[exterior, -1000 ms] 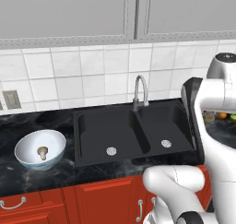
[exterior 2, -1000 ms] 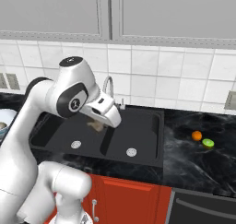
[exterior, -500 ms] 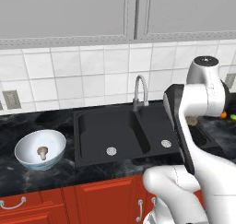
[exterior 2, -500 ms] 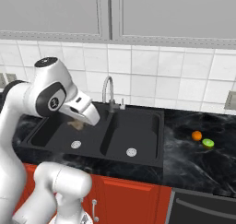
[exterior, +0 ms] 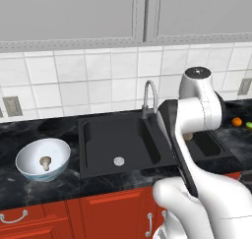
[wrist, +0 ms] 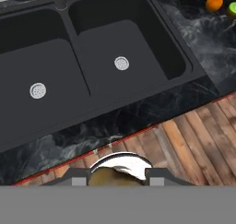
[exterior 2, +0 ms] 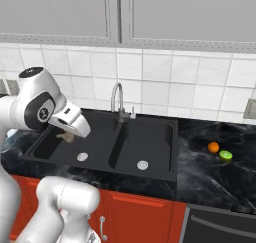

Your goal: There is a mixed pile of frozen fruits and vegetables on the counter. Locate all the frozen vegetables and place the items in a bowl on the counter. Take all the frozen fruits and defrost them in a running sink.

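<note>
swinging further left across the sink (exterior 2: pixel 105 142), gripper (exterior 2: pixel 66 135) pinching the piece of ginger; next it needs carrying to the bowl (exterior: pixel 29 164), lower left, beside the mushroom (exterior: pixel 45 161).

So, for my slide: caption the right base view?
Gripper carries a piece of ginger over the sink; two fruits wait.

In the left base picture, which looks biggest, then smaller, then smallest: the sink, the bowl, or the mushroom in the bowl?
1. Sink, biggest by far.
2. Bowl, clearly smaller than the sink.
3. Mushroom, tiny inside the bowl.
No ties here; the gaps are plain despite camera distance.
</note>
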Available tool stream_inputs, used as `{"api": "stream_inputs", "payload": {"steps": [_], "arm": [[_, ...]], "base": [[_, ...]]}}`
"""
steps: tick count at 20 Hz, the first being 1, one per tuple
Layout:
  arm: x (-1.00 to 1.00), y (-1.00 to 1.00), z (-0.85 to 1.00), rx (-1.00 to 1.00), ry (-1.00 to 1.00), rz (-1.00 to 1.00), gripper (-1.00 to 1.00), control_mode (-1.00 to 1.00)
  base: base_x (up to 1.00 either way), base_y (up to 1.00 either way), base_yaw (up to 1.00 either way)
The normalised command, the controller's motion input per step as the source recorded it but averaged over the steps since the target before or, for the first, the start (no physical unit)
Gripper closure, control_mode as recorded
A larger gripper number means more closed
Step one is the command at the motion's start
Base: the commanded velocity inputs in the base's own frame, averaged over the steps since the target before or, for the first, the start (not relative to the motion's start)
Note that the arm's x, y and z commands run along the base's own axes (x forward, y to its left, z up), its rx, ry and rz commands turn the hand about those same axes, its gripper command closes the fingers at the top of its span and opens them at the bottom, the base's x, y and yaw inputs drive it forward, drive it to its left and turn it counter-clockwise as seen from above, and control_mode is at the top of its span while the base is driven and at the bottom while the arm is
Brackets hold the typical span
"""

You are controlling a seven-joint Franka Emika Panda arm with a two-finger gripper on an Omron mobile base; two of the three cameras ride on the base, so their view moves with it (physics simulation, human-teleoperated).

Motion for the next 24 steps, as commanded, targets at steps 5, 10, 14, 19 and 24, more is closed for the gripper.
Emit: {"api": "stream_inputs", "payload": {"steps": [5, 10, 14, 19, 24], "arm": [[0.04, 0.64, -0.04, 0.00, -0.02, 0.00, 1.00, -1.00], [0.13, 0.58, 0.00, 0.08, 0.00, 0.00, 1.00, -1.00], [0.21, 0.48, 0.02, 0.17, 0.00, 0.00, 1.00, -1.00], [0.13, 0.57, 0.04, 0.12, 0.00, 0.00, 1.00, -1.00], [0.36, 0.94, 0.00, 0.00, 0.00, 0.00, 1.00, -1.00]], "base": [[0.00, 0.00, 0.00], [0.00, 0.00, 0.00], [0.00, 0.00, 0.00], [0.00, 0.00, 0.00], [0.00, 0.00, 0.00]]}}
